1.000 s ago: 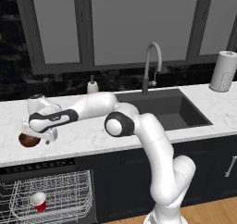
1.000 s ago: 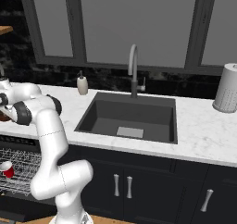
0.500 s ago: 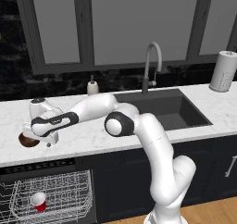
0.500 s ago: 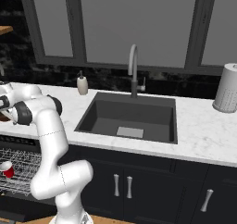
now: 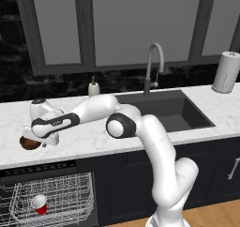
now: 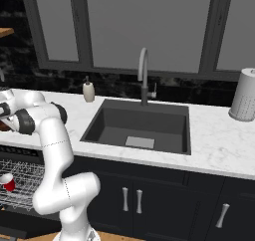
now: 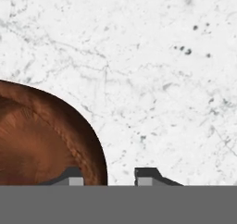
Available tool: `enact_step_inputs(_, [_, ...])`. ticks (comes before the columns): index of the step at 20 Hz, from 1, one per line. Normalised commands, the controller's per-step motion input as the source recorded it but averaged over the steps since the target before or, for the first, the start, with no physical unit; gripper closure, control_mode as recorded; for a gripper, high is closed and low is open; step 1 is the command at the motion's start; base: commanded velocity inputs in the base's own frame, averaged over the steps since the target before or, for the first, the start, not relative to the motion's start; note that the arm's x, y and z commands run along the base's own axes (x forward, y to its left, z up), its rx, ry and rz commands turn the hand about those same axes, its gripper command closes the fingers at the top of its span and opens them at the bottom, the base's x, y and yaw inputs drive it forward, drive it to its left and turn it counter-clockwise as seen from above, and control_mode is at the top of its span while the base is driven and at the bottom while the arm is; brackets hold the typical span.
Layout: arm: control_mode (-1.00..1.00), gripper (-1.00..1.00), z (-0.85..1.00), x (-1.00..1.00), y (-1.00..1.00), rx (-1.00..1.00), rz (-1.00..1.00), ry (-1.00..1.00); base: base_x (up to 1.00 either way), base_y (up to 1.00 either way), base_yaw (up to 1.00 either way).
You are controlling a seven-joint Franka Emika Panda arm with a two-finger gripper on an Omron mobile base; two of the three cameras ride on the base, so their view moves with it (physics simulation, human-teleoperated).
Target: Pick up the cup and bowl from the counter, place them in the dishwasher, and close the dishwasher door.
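In the hand view the two-finger gripper [image 7: 109, 177] straddles the rim of the small round reddish-brown wooden bowl [image 7: 44, 137]: one dark fingertip [image 7: 70, 177] stands inside the bowl, the other on the bare stone outside, with the wall between them. The jaws stand narrowly apart about that wall; whether they press on it cannot be told.

From the left base view the white hand sits low over the bowl [image 5: 30, 144], which rests on the long white marble-look counter [image 5: 89, 138] near its front edge, well left of the dark rectangular sink [image 5: 165, 109]. The bowl lies above the dark under-counter dishwasher [image 5: 44, 167], whose white wire rack [image 5: 61, 198] is drawn out with the small red tapered cup [image 5: 40, 204] lying in it.

Behind the arm, near the back wall, a beige soap bottle [image 5: 93, 87] stands left of the curved grey faucet [image 5: 153, 64]. A white paper towel roll [image 5: 225, 72] stands far right, well apart from the work. Marble lies bare all around the bowl. Dark cabinet doors [image 6: 149, 202] run below the sink.
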Motion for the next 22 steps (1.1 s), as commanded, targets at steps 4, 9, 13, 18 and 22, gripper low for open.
enact_step_inputs(4, [-1.0,1.0,0.0,0.0,0.0,0.0,0.0,0.0,0.0,0.0,0.0])
enact_step_inputs(9, [-1.0,1.0,0.12,-0.49,-0.19,0.03,-0.02,-0.01,0.0,0.0,0.0])
enact_step_inputs(13, [-1.0,1.0,0.47,-0.92,-0.27,0.07,0.0,-0.09,0.0,0.0,0.0])
enact_step_inputs(18, [-1.0,1.0,0.42,-0.96,-0.38,0.1,0.0,-0.12,0.0,0.0,0.0])
enact_step_inputs(22, [-1.0,1.0,0.04,-1.0,-0.54,0.15,0.0,-0.15,0.0,0.0,0.0])
